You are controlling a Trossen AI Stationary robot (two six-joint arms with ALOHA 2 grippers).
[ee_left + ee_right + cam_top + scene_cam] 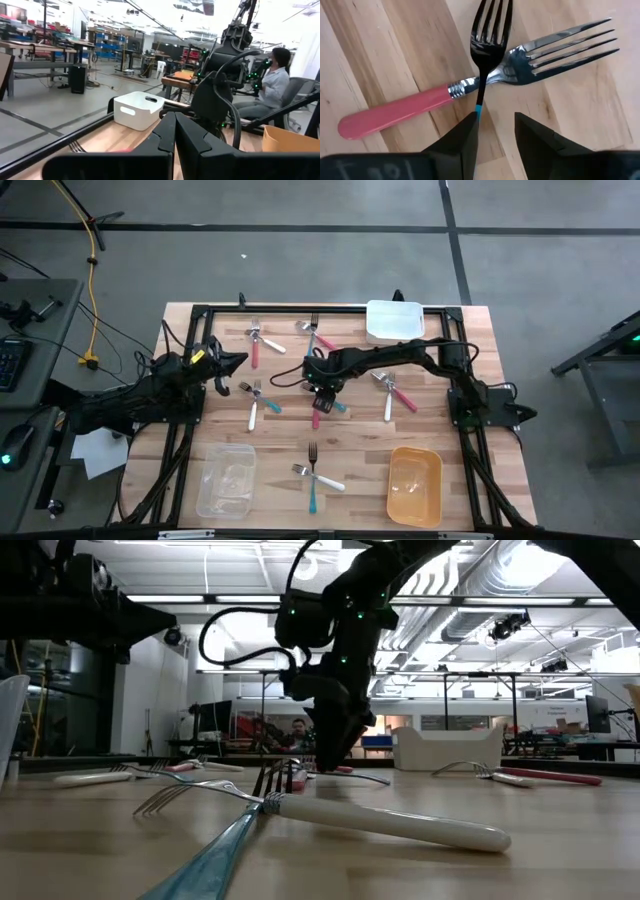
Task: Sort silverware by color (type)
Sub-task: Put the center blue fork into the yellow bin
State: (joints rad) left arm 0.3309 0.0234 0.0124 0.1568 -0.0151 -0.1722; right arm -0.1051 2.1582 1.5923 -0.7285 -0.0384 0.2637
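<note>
At the table's middle, a red-handled fork (395, 112) lies flat with a teal-handled fork (490, 30) crossed over its neck. My right gripper (495, 132) points steeply down over this pair (322, 412), open. The start of the teal handle (479, 111) runs down along the inner edge of one finger (465, 137), and the other finger stands apart from it. My left gripper (238, 362) waits shut at the table's left, holding nothing. My right gripper comes from above, its fingers on either side of the teal fork's handle near the neck (479, 111). One finger is right against the handle's line. I cannot tell whether it touches. Both forks rest on the table.
More crossed utensil pairs lie at the far left (255, 342), far middle (315, 332), left of centre (258, 405), right (395, 392) and near middle (315, 473). A white bin (393, 320) stands far right, a clear tub (226, 478) near left and a yellow tub (415, 483) near right.
</note>
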